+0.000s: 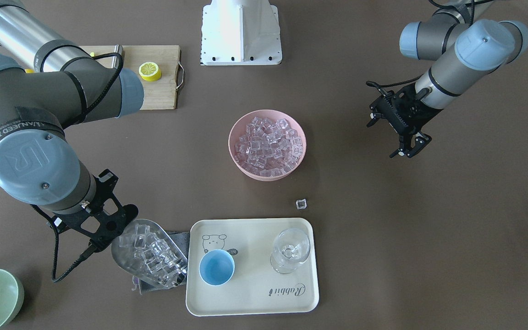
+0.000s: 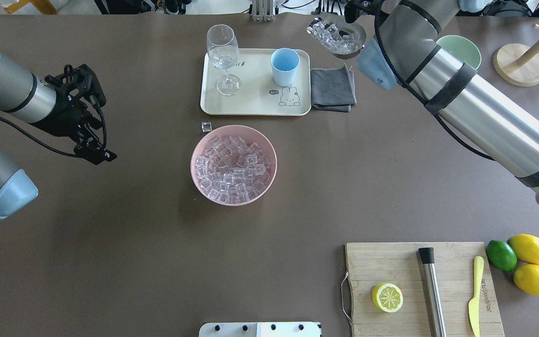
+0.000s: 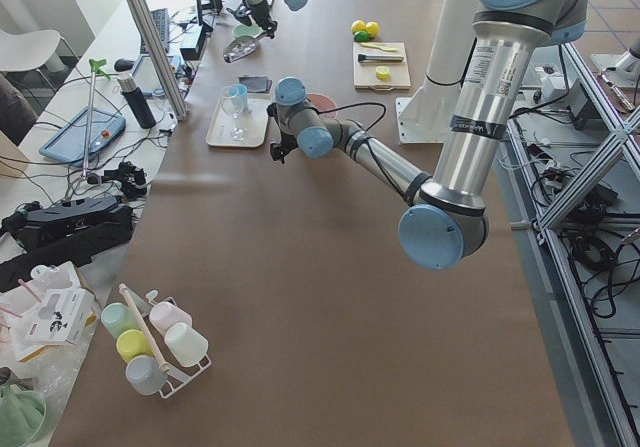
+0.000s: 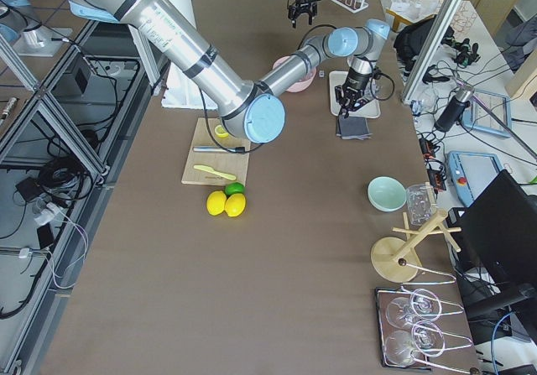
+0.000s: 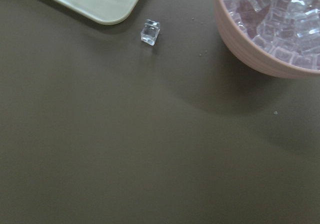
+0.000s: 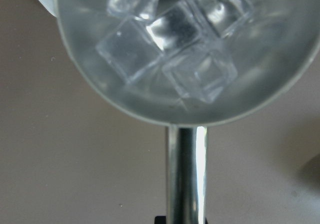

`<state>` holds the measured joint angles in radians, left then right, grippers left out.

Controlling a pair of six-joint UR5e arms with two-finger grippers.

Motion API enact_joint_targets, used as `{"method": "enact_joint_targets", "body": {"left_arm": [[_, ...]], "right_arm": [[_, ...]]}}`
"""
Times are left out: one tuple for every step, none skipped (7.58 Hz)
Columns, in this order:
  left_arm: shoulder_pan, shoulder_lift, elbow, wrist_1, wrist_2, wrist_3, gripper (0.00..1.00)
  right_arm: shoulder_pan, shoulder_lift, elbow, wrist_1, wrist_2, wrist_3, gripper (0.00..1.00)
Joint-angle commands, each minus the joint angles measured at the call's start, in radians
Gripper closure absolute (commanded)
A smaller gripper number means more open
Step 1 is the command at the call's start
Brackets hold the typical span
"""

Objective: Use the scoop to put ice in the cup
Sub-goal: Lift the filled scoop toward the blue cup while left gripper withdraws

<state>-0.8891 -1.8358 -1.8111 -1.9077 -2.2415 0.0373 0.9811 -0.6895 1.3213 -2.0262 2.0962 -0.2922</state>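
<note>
One camera sits behind me, above my shoulders, looking forward and down over the desk. Another faces me from the opposite edge, looking steeply down, so my sides swap there. Both share the pink bowl mid-desk and the tray by the far edge. Two more watch from the desk's ends, high and well back, along its whole length. My left wrist camera hangs close above the desk, catching the bowl's rim and a tray corner. My right wrist camera looks very closely along the scoop.
</note>
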Motion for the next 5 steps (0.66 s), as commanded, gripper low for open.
{"method": "enact_joint_targets", "body": {"left_arm": [[-0.011,0.027,0.012,0.009,-0.001,-0.244,0.01],[-0.049,0.05,0.004,0.01,-0.003,-0.255,0.01],[-0.147,0.1,-0.016,0.01,-0.056,-0.251,0.01],[-0.342,0.148,-0.002,0.013,-0.157,-0.254,0.01],[-0.519,0.212,0.007,0.013,-0.165,-0.254,0.01]], "right_arm": [[-0.027,0.031,-0.042,-0.045,-0.028,-0.042,1.0],[-0.038,0.033,-0.042,-0.06,-0.042,-0.042,1.0],[-0.042,0.034,-0.043,-0.074,-0.057,-0.044,1.0],[-0.053,0.068,-0.054,-0.122,-0.077,-0.06,1.0],[-0.062,0.094,-0.059,-0.159,-0.093,-0.062,1.0]]}}
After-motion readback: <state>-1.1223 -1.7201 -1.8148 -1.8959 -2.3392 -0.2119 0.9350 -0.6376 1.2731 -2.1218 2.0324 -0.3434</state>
